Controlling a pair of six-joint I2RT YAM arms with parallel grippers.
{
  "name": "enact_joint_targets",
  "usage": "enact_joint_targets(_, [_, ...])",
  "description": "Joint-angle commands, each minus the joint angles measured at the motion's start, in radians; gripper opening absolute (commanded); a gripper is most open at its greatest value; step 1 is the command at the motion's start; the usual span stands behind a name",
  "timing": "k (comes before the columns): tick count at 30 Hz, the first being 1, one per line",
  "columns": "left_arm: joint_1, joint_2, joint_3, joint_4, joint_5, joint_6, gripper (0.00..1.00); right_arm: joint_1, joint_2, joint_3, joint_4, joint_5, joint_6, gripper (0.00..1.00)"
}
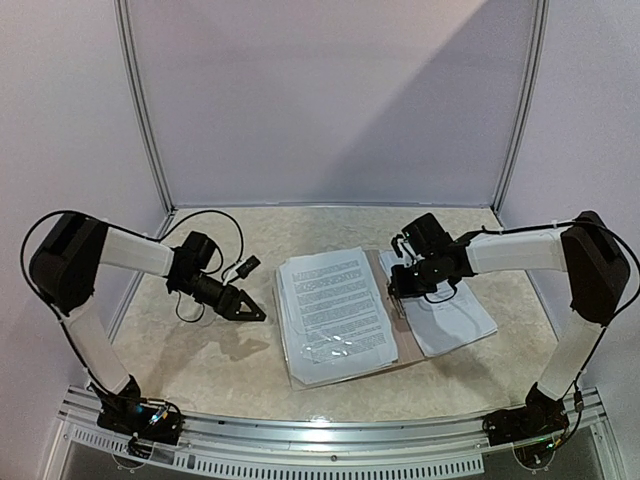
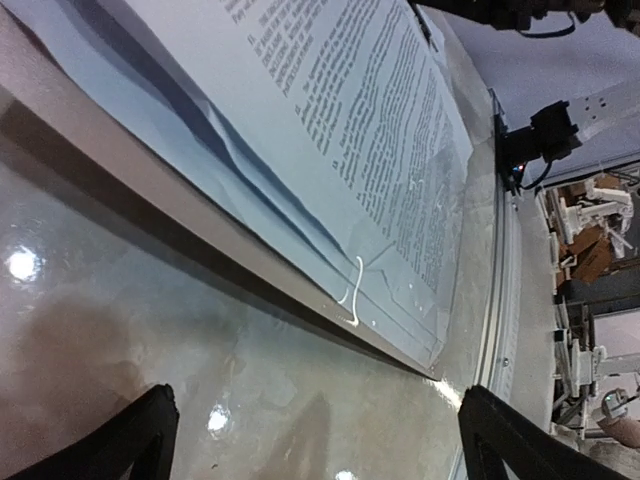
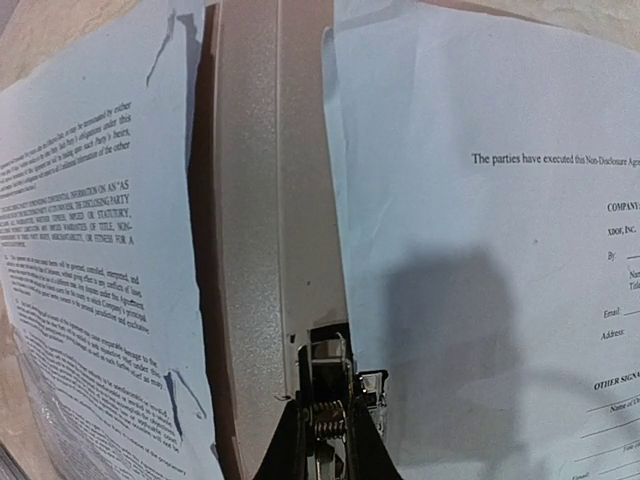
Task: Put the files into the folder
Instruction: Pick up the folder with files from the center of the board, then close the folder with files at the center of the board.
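The folder [image 3: 262, 200] lies open at mid-table between the two arms. Its dull, finely grained tan cover shows as a strip between a stack of files [image 1: 325, 305] on its left half and several sheets, a signature page on top, to the right. The stack is thin, floppy white paper dense with black print, its edges slightly fanned rather than square. Glints near its front corner suggest glossy clear plastic, though I cannot tell whether that lies over or under the sheets. The left gripper [image 1: 255, 312] hovers just left of the stack, low over the mottled beige table [image 1: 200, 350], fingers wide apart and holding nothing. The right gripper [image 3: 324, 435] has its fingers together, tips down on the tan strip beside the signature page's edge; whether they pinch anything I cannot tell. The step in hand looks like squaring and seating the stack. To do it well, the right tips should pin the cover so the slick folder does not skate. The left should come in low and flat, nudging the fanned edges inward rather than pinching, since such thin sheets would likely buckle or curl.
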Motion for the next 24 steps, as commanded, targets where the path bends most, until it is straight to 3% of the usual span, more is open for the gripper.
enact_joint_targets(1, [-0.038,0.102,0.004,0.137,0.121,-0.093,1.0,-0.002,0.019,-0.012,0.094,-0.022,0.056,0.0])
enact_joint_targets(5, [-0.094,0.149,-0.035,0.274,0.109,-0.17,0.99,-0.003,0.021,-0.037,0.125,-0.019,0.08,0.0])
enact_joint_targets(10, [-0.116,0.252,0.012,0.277,0.127,-0.19,0.96,-0.004,0.037,-0.042,0.132,-0.024,0.091,0.0])
enact_joint_targets(14, [-0.126,0.237,0.043,0.269,0.168,-0.166,0.91,-0.004,0.049,-0.048,0.138,-0.046,0.1,0.01])
enact_joint_targets(19, [-0.165,0.184,0.086,0.237,0.149,-0.144,0.88,-0.005,0.107,0.02,0.04,-0.056,0.075,0.3])
enact_joint_targets(24, [-0.152,0.22,0.153,0.107,0.118,-0.05,0.86,-0.031,0.135,0.14,-0.135,0.021,-0.01,0.37])
